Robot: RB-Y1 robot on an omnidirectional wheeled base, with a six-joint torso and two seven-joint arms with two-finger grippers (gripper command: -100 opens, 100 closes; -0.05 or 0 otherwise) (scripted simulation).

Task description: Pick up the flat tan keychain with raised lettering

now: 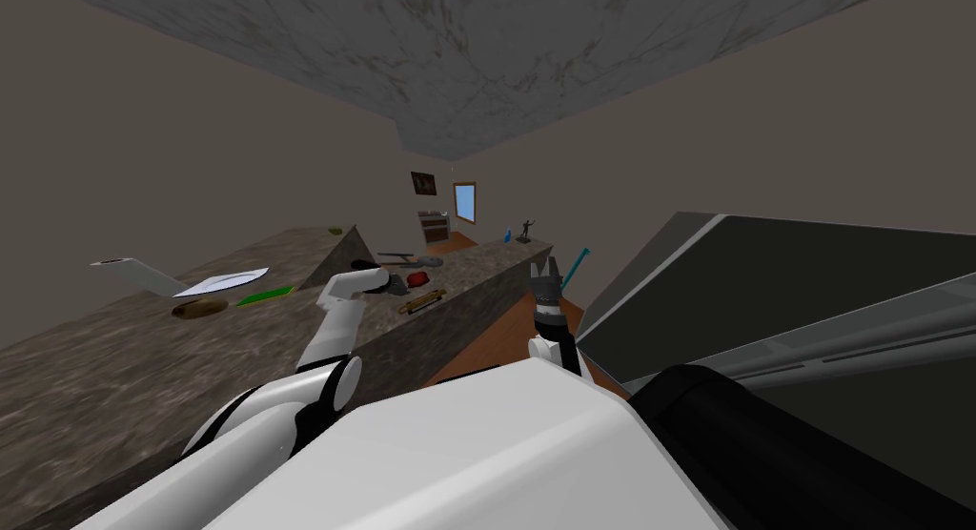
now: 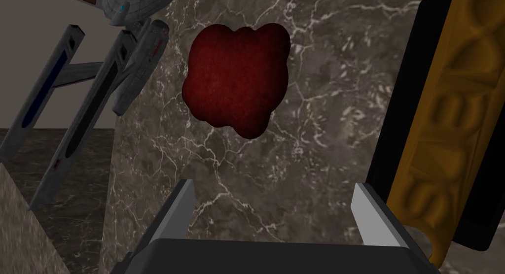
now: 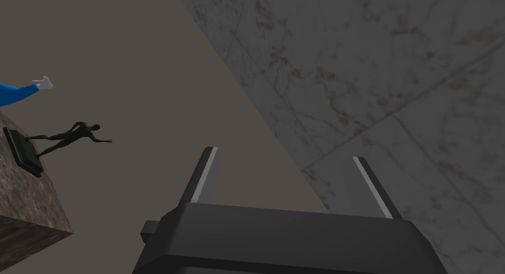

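Fingers (image 2: 176, 212) beside keychain (image 2: 453, 113), red lump (image 2: 236, 79) ahead

The dark marbled counter (image 1: 114, 362) carries a red lumpy object (image 2: 235, 79), a grey starship model (image 2: 123, 64), a tan lettered keychain (image 2: 453, 113) near its edge, and a dark figurine (image 1: 526, 229) at its far end.

The only lettering stands on the tan keychain (image 2: 444, 123), which lies on the marbled counter (image 1: 114, 362) just left of the head view's centre. Raised letters run along its length, seen sideways and partly cut off; only an S-like curve at one end can be made out. Marks on the grey spaceship model (image 2: 133, 59) are too small to read.
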